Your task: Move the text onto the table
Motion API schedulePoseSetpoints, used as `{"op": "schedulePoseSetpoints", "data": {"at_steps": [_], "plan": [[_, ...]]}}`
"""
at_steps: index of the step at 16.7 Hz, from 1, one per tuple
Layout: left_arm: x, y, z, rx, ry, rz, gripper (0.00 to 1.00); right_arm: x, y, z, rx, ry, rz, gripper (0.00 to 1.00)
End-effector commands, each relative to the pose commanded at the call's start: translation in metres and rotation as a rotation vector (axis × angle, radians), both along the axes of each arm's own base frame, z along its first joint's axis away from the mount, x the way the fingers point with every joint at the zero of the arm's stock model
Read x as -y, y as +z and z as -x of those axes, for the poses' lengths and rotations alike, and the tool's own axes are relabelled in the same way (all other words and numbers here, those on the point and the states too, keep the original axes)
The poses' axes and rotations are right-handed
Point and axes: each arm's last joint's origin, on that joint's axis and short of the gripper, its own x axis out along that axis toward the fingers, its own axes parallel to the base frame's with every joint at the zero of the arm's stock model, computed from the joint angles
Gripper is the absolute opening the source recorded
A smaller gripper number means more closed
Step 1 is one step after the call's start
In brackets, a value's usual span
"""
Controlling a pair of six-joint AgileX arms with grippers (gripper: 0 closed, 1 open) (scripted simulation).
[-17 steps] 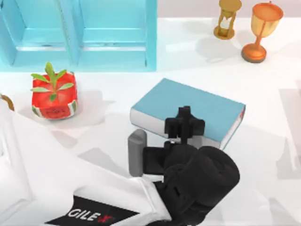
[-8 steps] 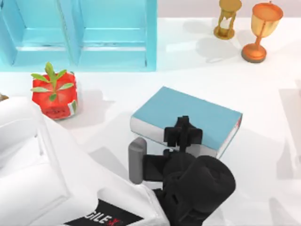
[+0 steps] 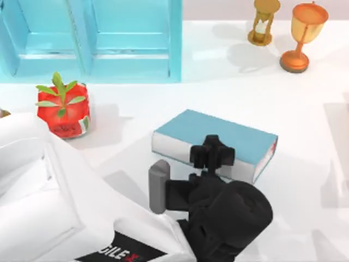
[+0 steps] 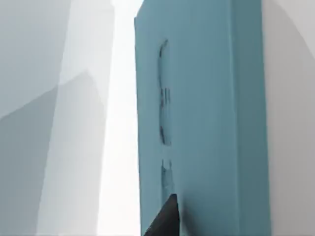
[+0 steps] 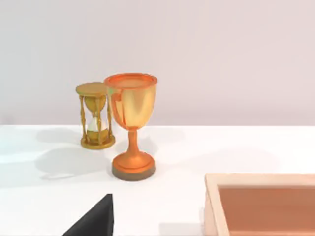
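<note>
left gripper (image 3: 213, 154) jaws clamped on the text (image 3: 229, 136) over the desk (image 3: 305, 109); released tilted, it could thump down.

The left arm (image 3: 60, 207) was mostly chunky white shell panels, smooth and boxy, with a black label plate near the wrist end that read "GILE" in white plus a red X-ish mark. Past that it went all black: a fat rounded wrist housing, then a blocky black gripper (image 3: 213, 154) with stubby, stepped fingers. A grey rounded-off block stuck out at about 9 o'clock from the black wrist section. In the right wrist view, a plain black wedge of the right gripper's finger (image 5: 96, 220) showed, matte, no markings.
</note>
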Motion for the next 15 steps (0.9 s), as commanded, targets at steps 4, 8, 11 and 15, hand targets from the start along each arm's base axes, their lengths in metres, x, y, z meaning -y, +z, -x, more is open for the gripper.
{"op": "schedulePoseSetpoints", "data": {"at_steps": [4, 8, 11, 15], "plan": [[0.0, 0.0, 0.0, 0.0, 0.0, 0.0, 0.98, 0.0, 0.0, 0.0, 0.0, 0.0, 0.0, 1.0], [0.0, 0.0, 0.0, 0.0, 0.0, 0.0, 1.0, 0.0, 0.0, 0.0, 0.0, 0.0, 0.0, 1.0], [0.0, 0.0, 0.0, 0.0, 0.0, 0.0, 1.0, 0.0, 0.0, 0.0, 0.0, 0.0, 0.0, 1.0], [0.0008, -0.0009, 0.0023, -0.004, 0.001, 0.0, 1.0, 0.0, 0.0, 0.0, 0.0, 0.0, 0.0, 1.0]]}}
